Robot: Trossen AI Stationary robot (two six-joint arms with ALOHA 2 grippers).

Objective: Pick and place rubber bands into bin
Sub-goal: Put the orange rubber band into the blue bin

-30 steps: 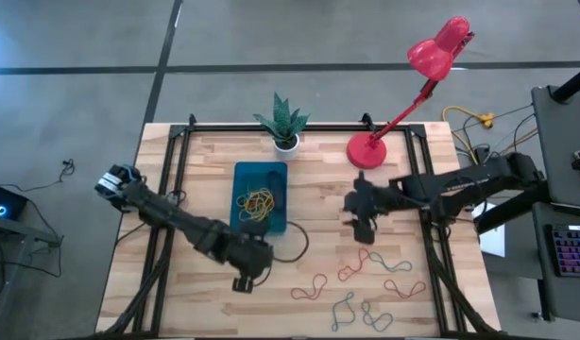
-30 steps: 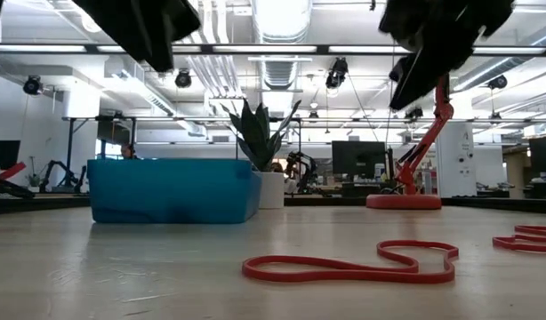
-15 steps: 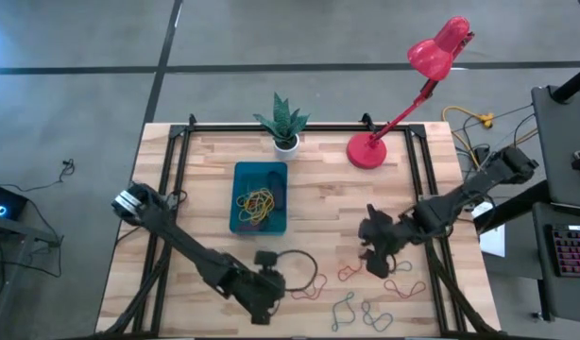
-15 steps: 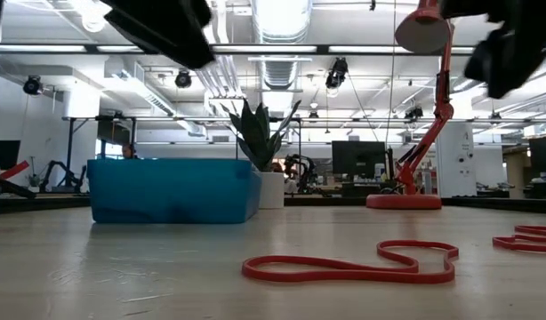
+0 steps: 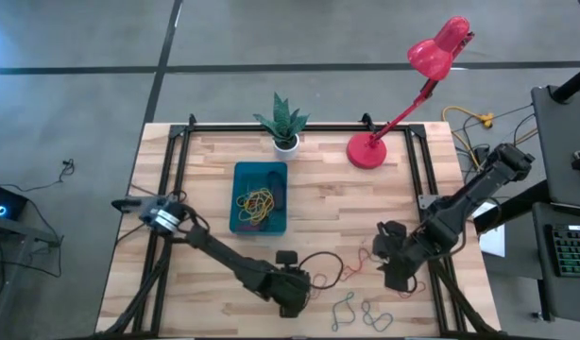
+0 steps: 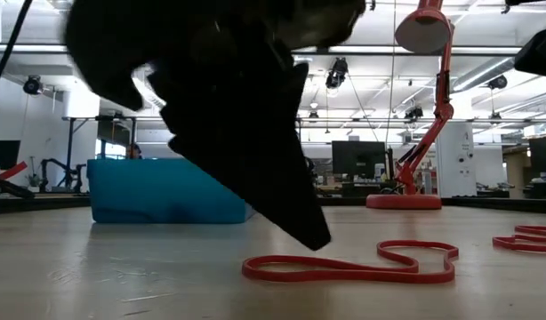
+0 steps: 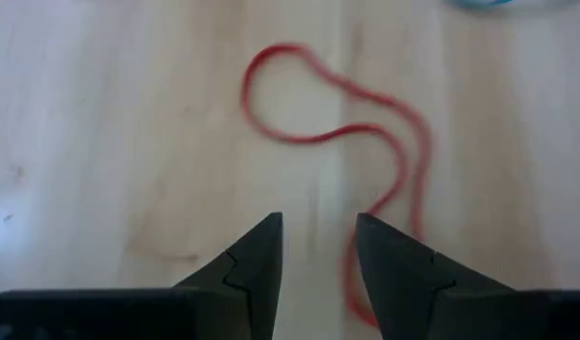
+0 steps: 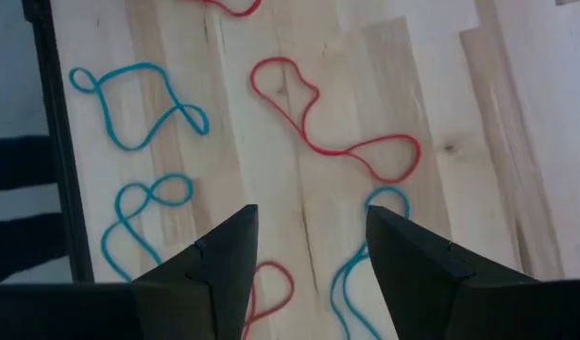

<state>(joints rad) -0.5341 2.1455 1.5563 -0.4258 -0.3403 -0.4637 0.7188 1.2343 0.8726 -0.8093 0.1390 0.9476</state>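
The teal bin sits left of the table's centre, with yellow and dark rubber bands inside it. Loose red and grey-green bands lie flat near the table's near edge. My left gripper is open and low over one red band, whose near end runs between the fingers; its fingertip hangs just above the wood beside that band. My right gripper is open over other red and grey-green bands.
A white pot with a green plant and a red desk lamp stand along the far edge. A black cable loops over the table beside the left gripper. Black frame rails run along both sides.
My left gripper has swung toward the near edge and to the right and has come down low over the red band. My right gripper has moved from mid-table toward the near-right, over the loose bands. No band has moved.
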